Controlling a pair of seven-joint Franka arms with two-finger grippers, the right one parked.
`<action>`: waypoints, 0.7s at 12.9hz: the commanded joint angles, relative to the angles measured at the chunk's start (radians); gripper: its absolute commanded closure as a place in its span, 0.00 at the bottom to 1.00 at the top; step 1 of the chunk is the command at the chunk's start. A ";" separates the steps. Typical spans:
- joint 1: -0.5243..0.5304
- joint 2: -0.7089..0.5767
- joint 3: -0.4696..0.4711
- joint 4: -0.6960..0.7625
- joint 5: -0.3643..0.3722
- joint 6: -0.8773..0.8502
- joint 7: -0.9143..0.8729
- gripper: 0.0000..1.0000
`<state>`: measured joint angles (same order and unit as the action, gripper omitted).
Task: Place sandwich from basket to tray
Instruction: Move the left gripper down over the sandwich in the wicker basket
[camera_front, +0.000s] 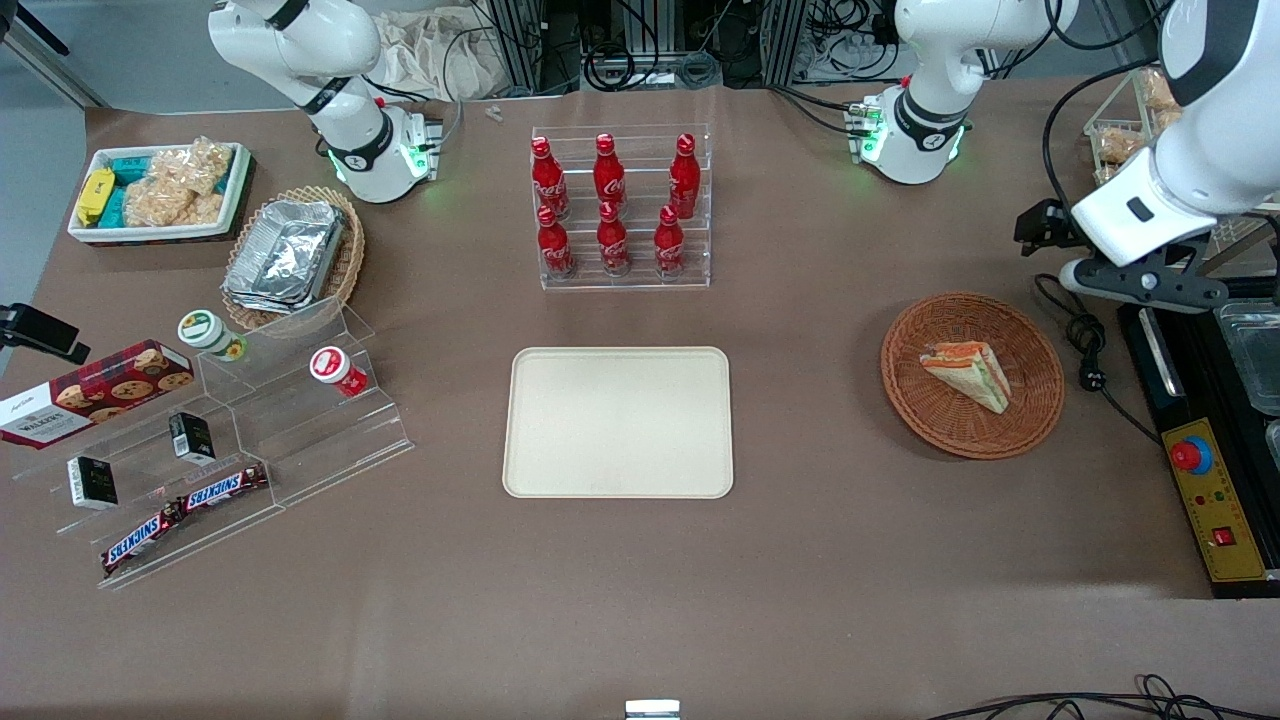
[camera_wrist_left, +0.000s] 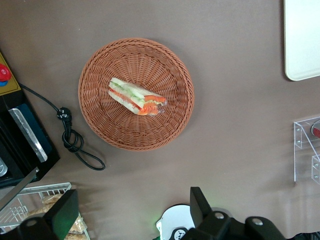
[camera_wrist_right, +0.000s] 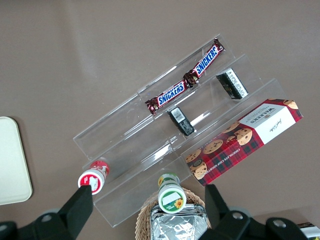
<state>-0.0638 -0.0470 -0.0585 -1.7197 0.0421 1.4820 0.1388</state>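
Observation:
The sandwich (camera_front: 968, 373), a pale bread wedge with orange, red and green layers, lies in the round reddish-brown wicker basket (camera_front: 1030, 420) toward the working arm's end of the table. Both also show in the left wrist view, the sandwich (camera_wrist_left: 136, 97) in the middle of the basket (camera_wrist_left: 170, 127). The cream tray (camera_front: 618, 422) lies bare at the table's middle, and its corner shows in the left wrist view (camera_wrist_left: 302, 45). My left gripper (camera_front: 1150, 283) hangs well above the table, a little farther from the front camera than the basket. It is open and empty in the left wrist view (camera_wrist_left: 132, 214).
A black cable with a plug (camera_front: 1088, 345) lies beside the basket, next to a black control box with a red button (camera_front: 1190, 455). A clear rack of red cola bottles (camera_front: 612, 205) stands farther back than the tray. A clear stepped stand with snacks (camera_front: 250, 440) sits toward the parked arm's end.

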 joint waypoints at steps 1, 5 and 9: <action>-0.001 0.035 0.031 0.052 -0.010 -0.052 0.008 0.00; -0.004 0.096 0.029 0.092 -0.008 -0.108 -0.119 0.00; 0.001 0.030 0.055 -0.117 0.004 0.093 -0.322 0.00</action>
<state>-0.0633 0.0346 -0.0212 -1.7254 0.0424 1.4809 -0.0818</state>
